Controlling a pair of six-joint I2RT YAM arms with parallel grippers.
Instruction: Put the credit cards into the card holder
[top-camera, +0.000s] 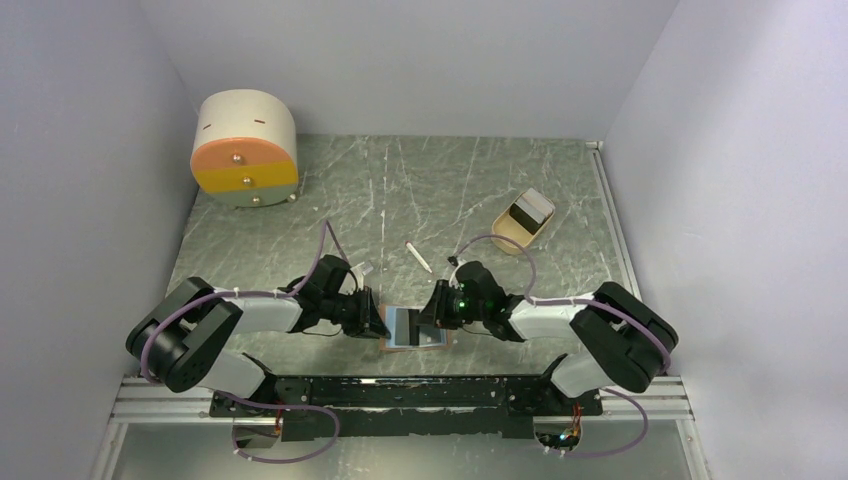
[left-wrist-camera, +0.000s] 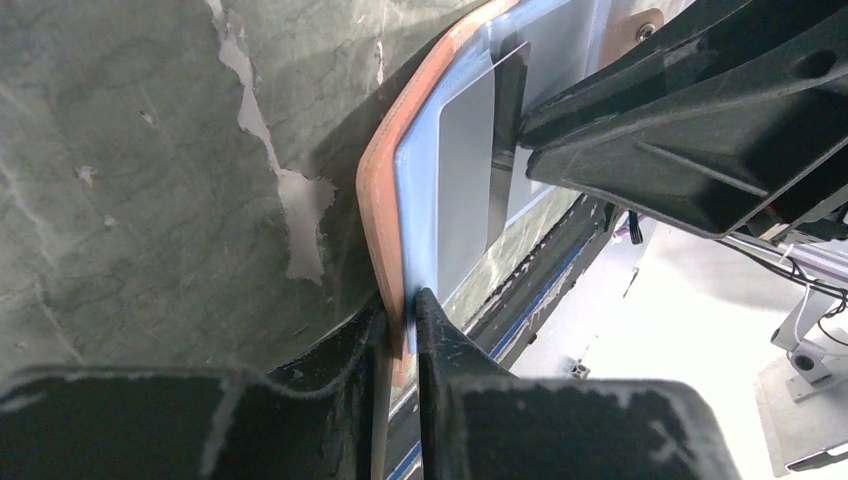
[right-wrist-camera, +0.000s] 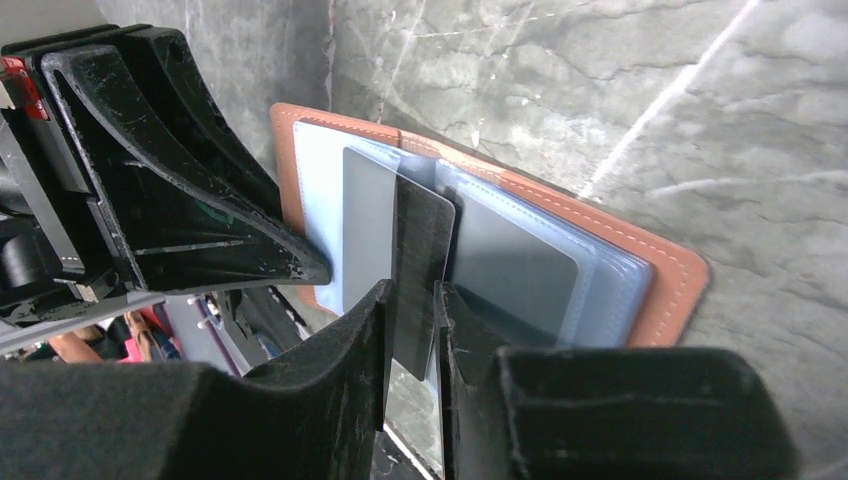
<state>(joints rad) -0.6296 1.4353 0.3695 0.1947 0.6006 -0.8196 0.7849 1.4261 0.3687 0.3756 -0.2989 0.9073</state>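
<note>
One open card holder (right-wrist-camera: 670, 290), left gripper (left-wrist-camera: 400, 320) clamped on its edge; right gripper (right-wrist-camera: 412, 320) part open at one dark card (right-wrist-camera: 420, 230); second card (top-camera: 531, 207) in one tray (top-camera: 505, 233).

Card holder (top-camera: 405, 326): tan leather cover, pale-blue clear sleeves, lying open at near edge of worktop (top-camera: 450, 190), one edge pinched in left claw (left-wrist-camera: 400, 318). Dark card (right-wrist-camera: 420, 250): flat, partly in a sleeve, at part-open right claw (right-wrist-camera: 412, 330). Black card with white band (top-camera: 530, 212): far right, in tan tray (top-camera: 505, 232).
</note>
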